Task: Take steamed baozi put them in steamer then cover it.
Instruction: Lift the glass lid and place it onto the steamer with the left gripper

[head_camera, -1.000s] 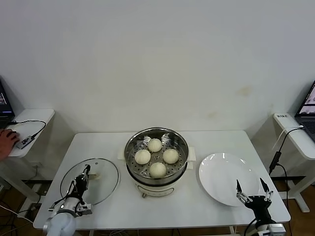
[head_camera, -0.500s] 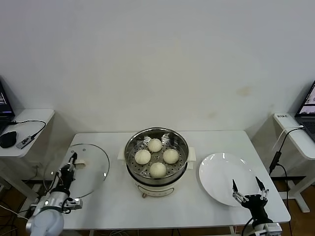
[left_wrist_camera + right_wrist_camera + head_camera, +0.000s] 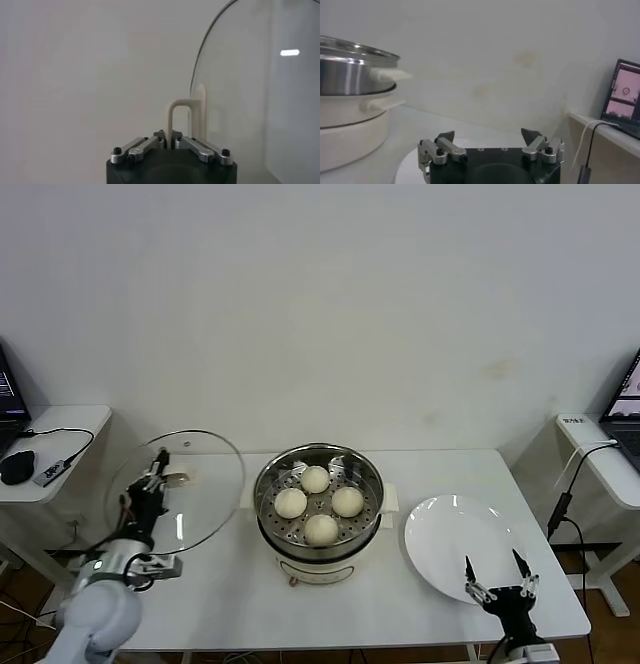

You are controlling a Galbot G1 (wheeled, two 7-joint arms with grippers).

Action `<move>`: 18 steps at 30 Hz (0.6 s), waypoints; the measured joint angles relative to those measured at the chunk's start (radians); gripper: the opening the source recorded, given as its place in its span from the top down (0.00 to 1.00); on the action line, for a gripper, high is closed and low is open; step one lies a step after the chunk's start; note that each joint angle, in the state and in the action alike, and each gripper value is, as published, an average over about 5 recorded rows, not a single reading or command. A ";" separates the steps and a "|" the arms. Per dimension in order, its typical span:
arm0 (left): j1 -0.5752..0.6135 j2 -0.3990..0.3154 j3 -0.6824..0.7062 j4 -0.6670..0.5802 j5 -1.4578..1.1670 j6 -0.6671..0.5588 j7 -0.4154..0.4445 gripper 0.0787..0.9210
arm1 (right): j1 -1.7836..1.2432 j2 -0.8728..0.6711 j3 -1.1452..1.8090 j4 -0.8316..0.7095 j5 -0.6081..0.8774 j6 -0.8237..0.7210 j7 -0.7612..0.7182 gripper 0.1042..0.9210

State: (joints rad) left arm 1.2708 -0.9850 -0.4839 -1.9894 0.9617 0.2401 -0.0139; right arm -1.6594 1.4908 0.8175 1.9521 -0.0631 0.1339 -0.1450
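Nearest the robot, at the table's front right edge: right gripper (image 3: 495,589), jaws spread wide and holding nothing, idle. Directly beyond its fingertips lay a white plate (image 3: 440,524), bare.

At the front left: left gripper (image 3: 150,489), jaws closed narrow on the cream-white handle (image 3: 181,122) of the cover (image 3: 195,484). The cover was held raised and tilted, clear of the table top (image 3: 400,594), its glass disc standing to the right of the gripper, toward the pot, and not yet over it. The left wrist view showed the handle loop pinched between the two fingers (image 3: 137,148), the glass rim curving away beyond.

Further in, to the right of the left gripper and just beside the cover's near edge: steamer (image 3: 318,534), a steel pot on a white base, uncovered. Its side handle (image 3: 390,75) showed in the right wrist view.

Inside, on the perforated tray: four steamed baozi (image 3: 320,529), set in a diamond, none left outside.

Status, as judged: loading appeared complete; cover picked up. Remaining: carry the cover across, level it over the pot, seat the rim and release.
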 measured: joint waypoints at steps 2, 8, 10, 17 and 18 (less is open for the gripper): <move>-0.028 -0.004 0.049 -0.011 0.002 0.034 0.019 0.92 | 0.000 0.007 -0.002 0.000 -0.018 -0.002 0.011 0.12; -0.121 -0.051 0.188 -0.016 0.084 0.107 0.084 0.92 | 0.012 0.028 -0.008 -0.006 -0.060 -0.013 0.037 0.12; -0.153 -0.076 0.226 -0.008 0.129 0.120 0.106 0.92 | 0.016 0.034 -0.011 -0.010 -0.073 -0.015 0.044 0.12; -0.239 -0.179 0.327 0.030 0.301 0.155 0.204 0.92 | 0.025 0.056 -0.025 -0.020 -0.119 -0.016 0.057 0.12; -0.246 -0.194 0.340 0.035 0.321 0.161 0.219 0.92 | 0.025 0.059 -0.027 -0.021 -0.125 -0.017 0.058 0.12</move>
State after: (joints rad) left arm 1.0246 -1.1793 -0.1442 -1.9547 1.2824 0.4007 0.2047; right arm -1.6345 1.5496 0.7906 1.9309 -0.1878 0.1174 -0.0872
